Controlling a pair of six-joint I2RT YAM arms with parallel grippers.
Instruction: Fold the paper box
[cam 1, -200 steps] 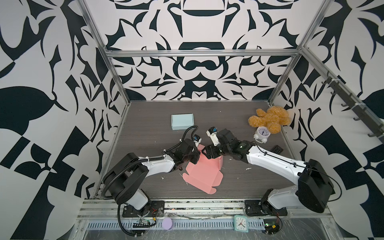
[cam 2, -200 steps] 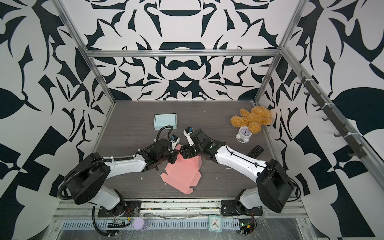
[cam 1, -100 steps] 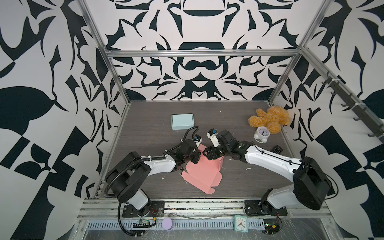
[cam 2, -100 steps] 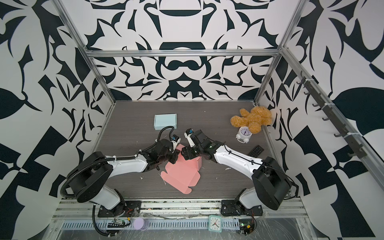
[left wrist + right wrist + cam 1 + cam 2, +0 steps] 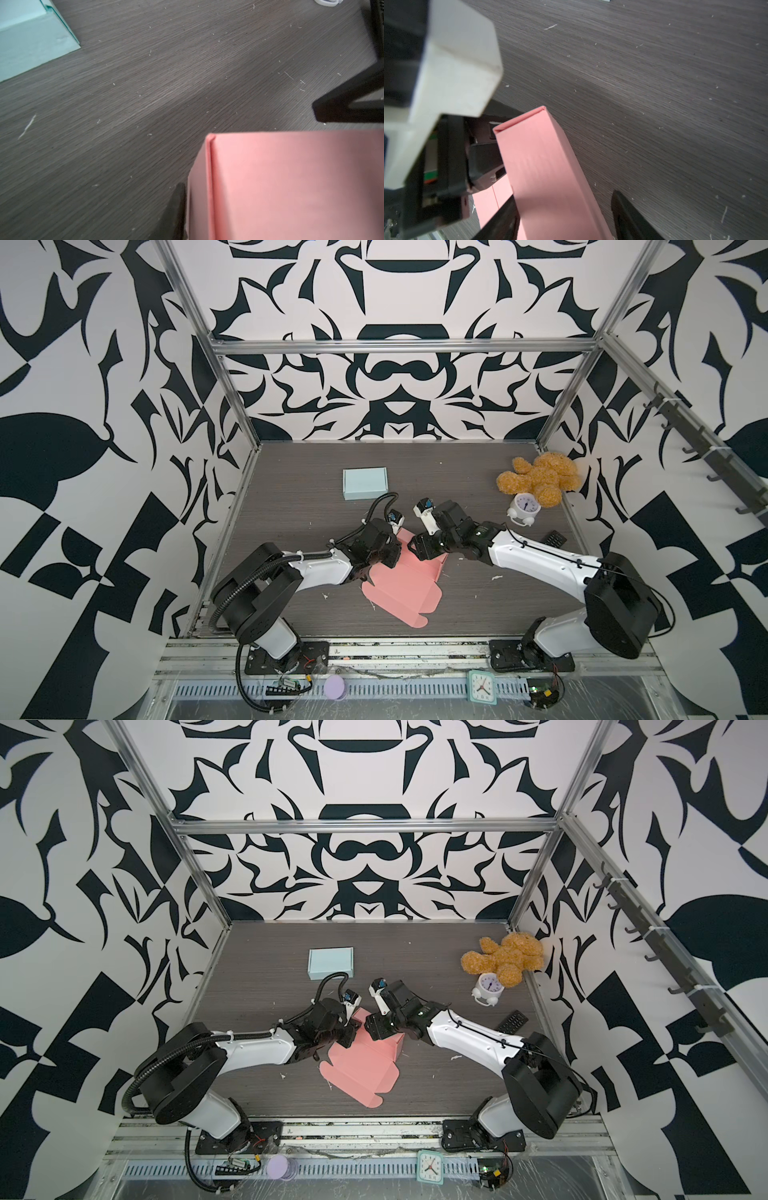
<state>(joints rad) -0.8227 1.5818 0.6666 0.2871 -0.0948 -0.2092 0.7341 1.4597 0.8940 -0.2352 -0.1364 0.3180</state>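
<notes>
Left end effector [image 5: 394,558] and right end effector [image 5: 415,551] hide pink box's [image 5: 399,593] wall

Paper box [image 5: 399,593] central, closed box [image 5: 365,483] behind, teddy [image 5: 540,477] and clock [image 5: 524,508] rear right.

left gripper [image 5: 394,559] nearly meets right gripper [image 5: 417,550], whose jaws stand parted.

A pale blue closed cardboard box [image 5: 365,483] lies flat towards the back of the dark wood-grain worktop [image 5: 291,510]. In the far right corner a fuzzy golden-brown teddy bear [image 5: 540,477] touches a small round white alarm clock [image 5: 524,508], with a black remote control [image 5: 555,538] nearer the front. On the front rail sit a lilac disc [image 5: 335,686] and a square teal clock [image 5: 481,686].
</notes>
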